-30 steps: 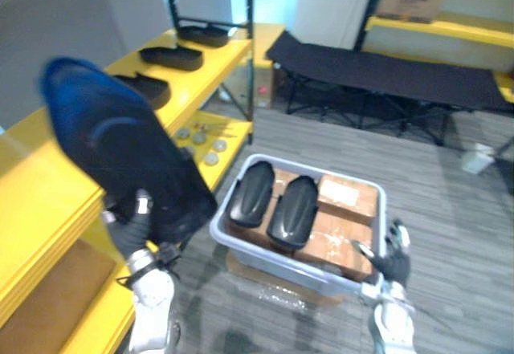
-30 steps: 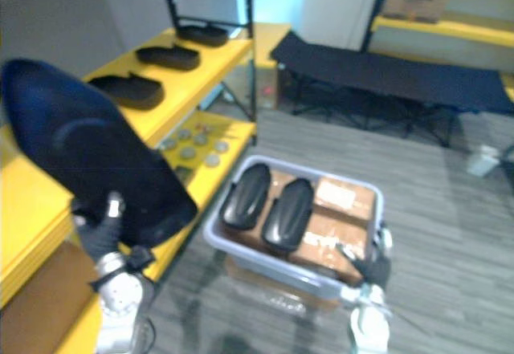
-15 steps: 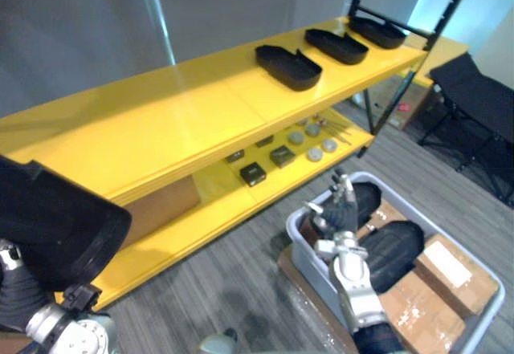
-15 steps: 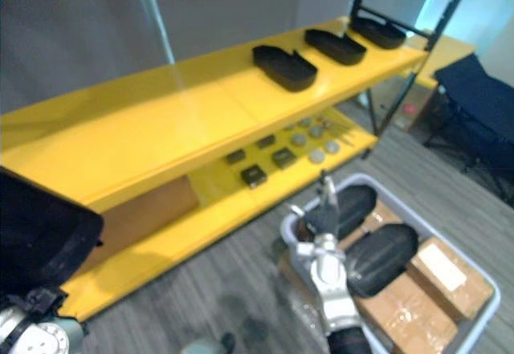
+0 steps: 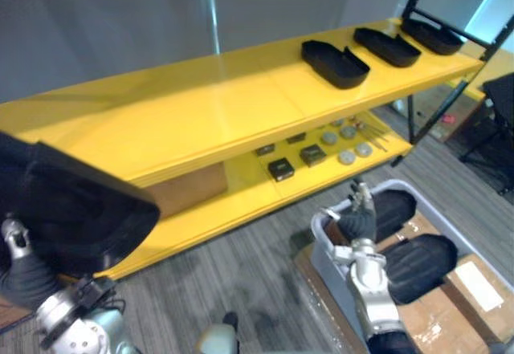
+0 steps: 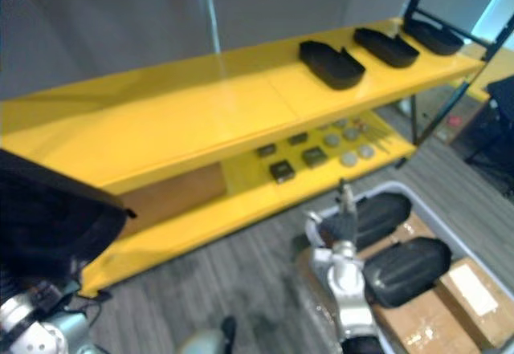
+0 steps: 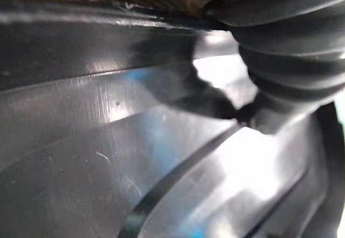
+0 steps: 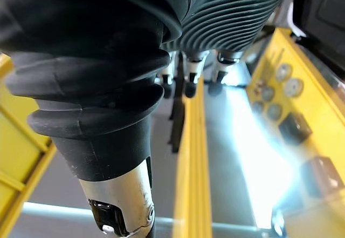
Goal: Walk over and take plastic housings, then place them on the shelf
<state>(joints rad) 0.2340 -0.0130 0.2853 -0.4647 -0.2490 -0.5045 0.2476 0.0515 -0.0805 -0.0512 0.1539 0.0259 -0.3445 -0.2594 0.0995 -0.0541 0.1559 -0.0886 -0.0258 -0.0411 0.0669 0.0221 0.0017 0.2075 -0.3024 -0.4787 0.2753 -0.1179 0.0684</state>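
Plastic housing (image 5: 72,209) was gripped by the left robot hand (image 5: 20,267) before the yellow shelf (image 5: 201,113); the right robot hand (image 5: 356,221) had loose, straight fingers.

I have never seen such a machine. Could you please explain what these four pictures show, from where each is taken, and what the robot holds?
This is a humanoid robot with two arms. The two wide pictures come from cameras in its head, looking down; the two close ones come from cameras on its wrists. Its left hand grips a large black plastic housing, whose inside shows in the left wrist view. Its right hand is open and empty, near a grey bin with two more housings lying on cardboard boxes. Ahead stands a yellow shelf: three housings lie on its top board, small parts on the lower one.
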